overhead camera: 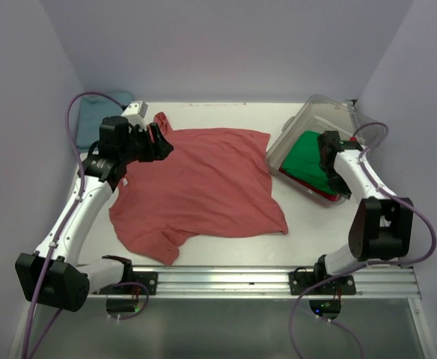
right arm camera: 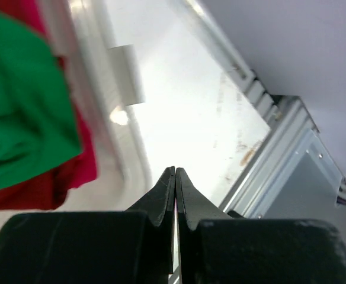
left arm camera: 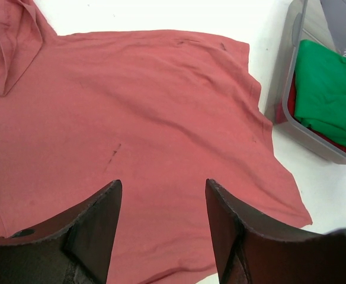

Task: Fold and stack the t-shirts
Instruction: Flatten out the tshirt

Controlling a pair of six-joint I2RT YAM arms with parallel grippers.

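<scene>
The salmon-red t-shirt (overhead camera: 200, 187) lies spread on the white table, one sleeve turned up at the far left; it fills the left wrist view (left arm camera: 131, 112). My left gripper (overhead camera: 161, 142) is open and empty, hovering over the shirt's far left part (left arm camera: 164, 195). A folded bright green t-shirt (overhead camera: 308, 161) lies on a red t-shirt (overhead camera: 331, 196) in the clear plastic bin (overhead camera: 319, 112); both show in the right wrist view, green (right arm camera: 19, 100) on red (right arm camera: 54, 183). My right gripper (overhead camera: 329, 153) is shut and empty over the bin (right arm camera: 175, 170). The teal-blue t-shirt (overhead camera: 99, 112) lies at the far left corner.
The bin (left arm camera: 288, 89) stands tilted at the far right. Purple cables run along both arms. A metal rail (overhead camera: 263, 278) edges the table's near side. Lilac walls close in the left, back and right.
</scene>
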